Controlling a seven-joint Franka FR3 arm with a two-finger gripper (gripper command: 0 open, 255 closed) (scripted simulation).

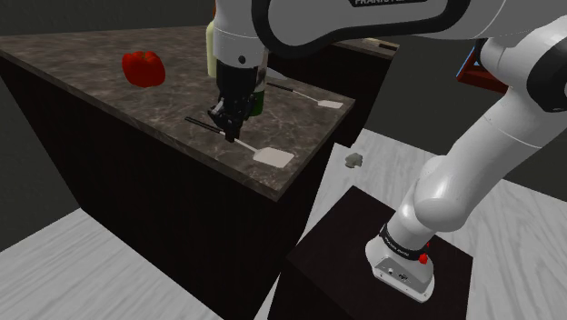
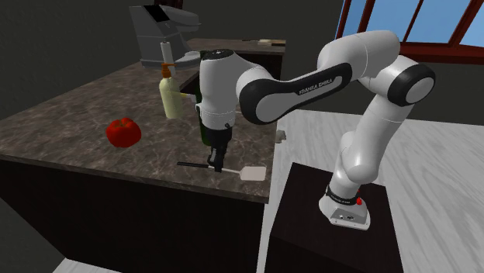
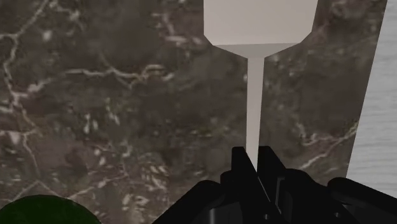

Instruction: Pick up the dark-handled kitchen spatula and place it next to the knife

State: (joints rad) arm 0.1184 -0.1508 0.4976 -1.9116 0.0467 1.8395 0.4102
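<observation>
From where I stood, the gripper (image 1: 231, 130) was down on the dark marbled counter (image 1: 91, 86). Its two black fingers (image 3: 240, 167) were closed on the thin pale shaft of the spatula (image 1: 271, 156), between the dark handle and the flat white blade. The spatula lay close to the counter's near edge, blade toward the shoulder view's right, and I could not tell that it had left the surface at all. Farther back and to the right in that view lay another spatula with a pale blade. A green bottle (image 1: 259, 100) stood just behind the hand, with a yellowish bottle (image 2: 171, 97) and a red fruit (image 2: 124, 132) farther left.

The step in hand looked to be the lift. I judged it wanted a straight rise first, since the grip sat on a narrow shaft and the blade could swing or slip. After that, a level carry clear of the green bottle, and a gentle set-down beside the knife.
</observation>
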